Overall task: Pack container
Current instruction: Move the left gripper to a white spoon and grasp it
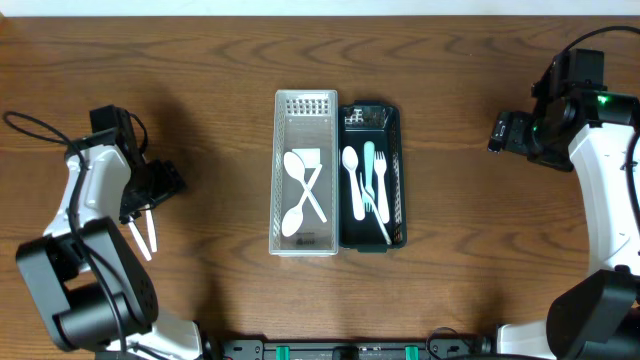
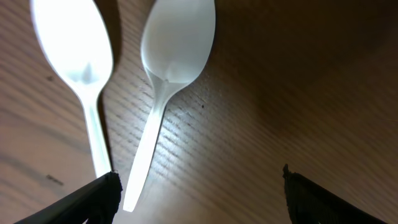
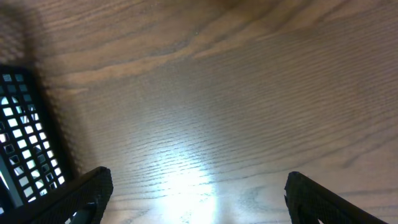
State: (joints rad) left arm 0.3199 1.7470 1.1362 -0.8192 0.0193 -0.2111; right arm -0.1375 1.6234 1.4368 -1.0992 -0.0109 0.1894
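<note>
- Two white plastic spoons lie on the brown wooden table just ahead of our left gripper, which is spread wide and empty.
- Our right gripper hangs well above the table, also spread and empty.

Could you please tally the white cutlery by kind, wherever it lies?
White spoons: 5 (two in the white basket, one in the dark basket, two on the table)
White forks: 1
White knives: 1
Total: 7
</note>
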